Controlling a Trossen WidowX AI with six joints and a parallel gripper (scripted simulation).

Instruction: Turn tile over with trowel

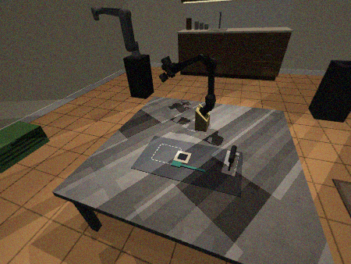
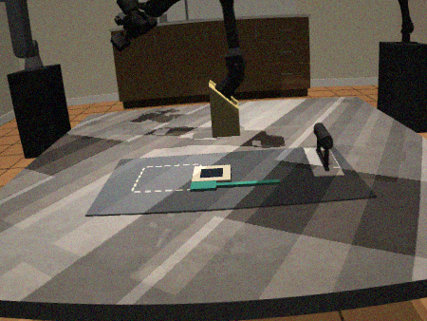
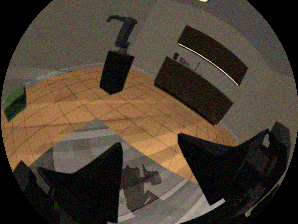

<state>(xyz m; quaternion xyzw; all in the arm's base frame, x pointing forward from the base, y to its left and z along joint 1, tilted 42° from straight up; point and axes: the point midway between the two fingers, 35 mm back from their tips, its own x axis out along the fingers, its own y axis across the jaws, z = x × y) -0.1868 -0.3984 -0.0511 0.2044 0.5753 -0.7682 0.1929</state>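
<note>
The cream tile (image 1: 182, 157) (image 2: 212, 173) lies flat on the dark mat (image 1: 144, 164) (image 2: 109, 204), its dark square facing up. It lies at the right end of the dashed outline (image 1: 156, 151) (image 2: 139, 179), which is partly hidden there. A teal flat-bladed tool (image 1: 191, 168) (image 2: 247, 183) lies along the tile's front edge, its thin handle pointing right. A black-handled tool (image 1: 233, 152) (image 2: 324, 138) stands over a pale plate at the mat's right; I cannot tell which tool is the trowel. My gripper (image 1: 162, 70) (image 2: 119, 23) (image 3: 149, 142) is open and empty, high behind the mat.
The yellow block (image 1: 201, 122) (image 2: 225, 119) stands at the arm's base behind the mat. Black pedestals (image 1: 139, 76) (image 2: 40, 109) stand beyond the table. A long brown counter (image 1: 232, 55) (image 2: 266, 57) is at the back. A green stack (image 1: 21, 142) is at far left.
</note>
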